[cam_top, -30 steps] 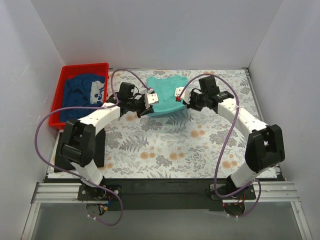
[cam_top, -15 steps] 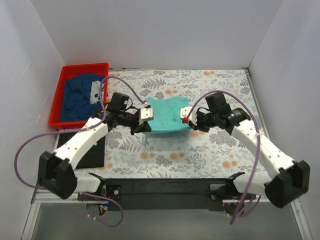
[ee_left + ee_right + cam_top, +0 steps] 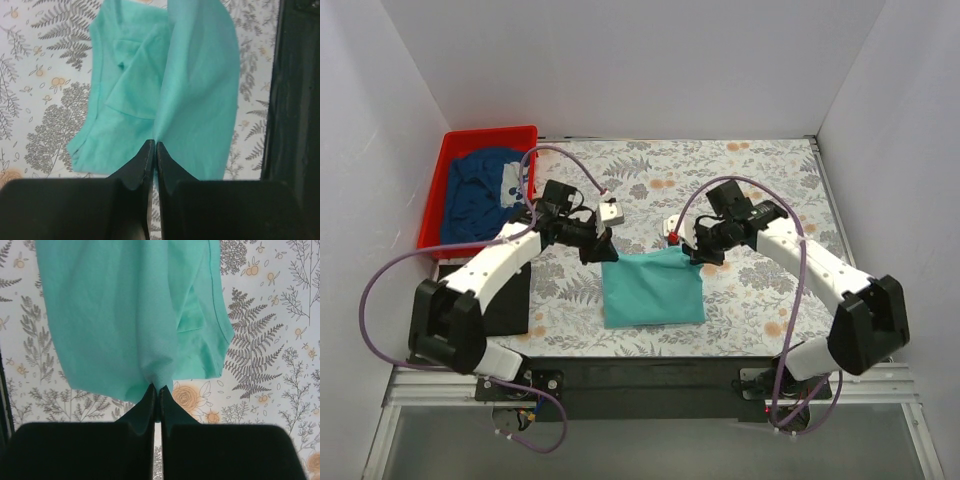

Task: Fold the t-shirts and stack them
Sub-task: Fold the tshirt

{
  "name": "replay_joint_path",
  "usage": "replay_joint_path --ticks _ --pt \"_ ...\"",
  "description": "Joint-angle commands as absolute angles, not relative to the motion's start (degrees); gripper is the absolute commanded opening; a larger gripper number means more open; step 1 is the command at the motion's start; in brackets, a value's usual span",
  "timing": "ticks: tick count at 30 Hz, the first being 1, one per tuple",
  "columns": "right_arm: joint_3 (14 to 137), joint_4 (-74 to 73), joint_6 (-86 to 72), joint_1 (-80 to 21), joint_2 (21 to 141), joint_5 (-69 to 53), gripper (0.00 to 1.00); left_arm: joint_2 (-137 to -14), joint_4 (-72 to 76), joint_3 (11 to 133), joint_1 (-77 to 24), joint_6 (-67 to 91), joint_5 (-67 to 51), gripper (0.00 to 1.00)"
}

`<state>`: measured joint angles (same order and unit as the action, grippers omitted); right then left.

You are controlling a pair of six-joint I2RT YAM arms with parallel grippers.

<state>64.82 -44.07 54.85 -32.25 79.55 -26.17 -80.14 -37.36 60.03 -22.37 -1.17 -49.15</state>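
Observation:
A teal t-shirt [image 3: 652,289] lies partly folded near the table's front edge, its far edge lifted. My left gripper [image 3: 602,255] is shut on its far left corner, and the cloth [image 3: 190,105] hangs from the jaws in the left wrist view. My right gripper [image 3: 692,253] is shut on the far right corner, with the same cloth [image 3: 125,320] pinched at the tips [image 3: 159,388]. A navy blue t-shirt [image 3: 478,193] with a white print lies crumpled in the red bin [image 3: 437,190] at the far left.
The floral table cover [image 3: 750,170] spreads under everything. White walls close in the left, back and right sides. A black rail [image 3: 650,375] runs along the near edge, and a dark plate [image 3: 510,305] sits by the left arm's base.
Both grippers have pulled the teal t-shirt from the far middle of the table toward the near edge. It now lies lower and flatter in front of the arms.

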Motion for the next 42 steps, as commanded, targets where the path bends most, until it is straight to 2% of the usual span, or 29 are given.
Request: replay_joint_path --ticks 1,6,13,16,22,24,25,26,27,28,29,31,33,34,38,42 --pt "70.5 -42.9 59.0 -28.4 84.2 -28.7 0.01 -86.4 -33.1 65.9 -20.4 -0.9 -48.6 0.0" --pt "75.6 -41.4 60.6 -26.6 95.7 -29.8 0.01 -99.5 -29.8 69.7 -18.4 -2.2 -45.5 0.0" --pt "77.2 -38.6 56.1 -26.4 109.9 -31.3 0.01 -108.5 -26.3 69.4 -17.8 -2.9 -43.0 0.0" --pt "74.3 -36.3 53.1 -26.3 109.8 -31.6 0.01 -107.1 -26.0 67.0 -17.8 -2.9 -44.5 0.0" --pt "60.7 -35.1 45.4 -29.3 97.9 -35.3 0.01 -94.5 -25.9 55.3 -20.5 -5.6 -47.5 0.0" --pt "57.6 -35.3 43.3 -29.3 93.8 -37.0 0.12 -89.6 -26.0 53.1 -21.1 -4.5 -49.6 0.0" --pt "57.0 -35.6 41.4 -29.2 92.6 -37.3 0.19 -88.2 -25.9 51.4 -21.1 -4.1 -49.7 0.07" --pt "56.8 -36.1 40.4 -29.3 90.3 -37.4 0.39 -85.2 -25.8 50.5 -21.2 -4.0 -49.9 0.14" --pt "57.3 -36.6 39.6 -29.2 89.2 -38.6 0.52 -83.9 -25.6 49.8 -21.2 -4.0 -49.8 0.2" --pt "57.9 -37.6 37.6 -29.0 87.5 -39.4 0.59 -82.7 -25.5 49.3 -21.2 -4.1 -49.7 0.29" --pt "58.6 -37.6 36.5 -28.7 86.8 -40.2 0.64 -81.5 -25.4 49.3 -21.2 -4.2 -49.7 0.33" --pt "61.7 -37.4 32.8 -27.6 86.7 -42.9 0.64 -80.0 -25.2 49.9 -21.4 -3.8 -50.4 0.39" --pt "64.9 -36.9 30.0 -26.4 88.7 -44.8 0.59 -80.2 -23.9 51.3 -23.0 -2.2 -50.2 0.41" --pt "68.2 -36.6 28.3 -26.1 92.3 -45.7 0.49 -80.7 -22.1 51.8 -23.8 -1.7 -49.8 0.42" --pt "74.1 -33.2 19.5 -25.3 101.6 -50.0 0.24 -84.0 -15.3 51.8 -29.4 2.3 -46.1 0.44" --pt "77.1 -28.1 10.7 -25.4 107.7 -51.6 0.13 -87.8 -10.5 51.6 -32.4 3.0 -43.0 0.44"
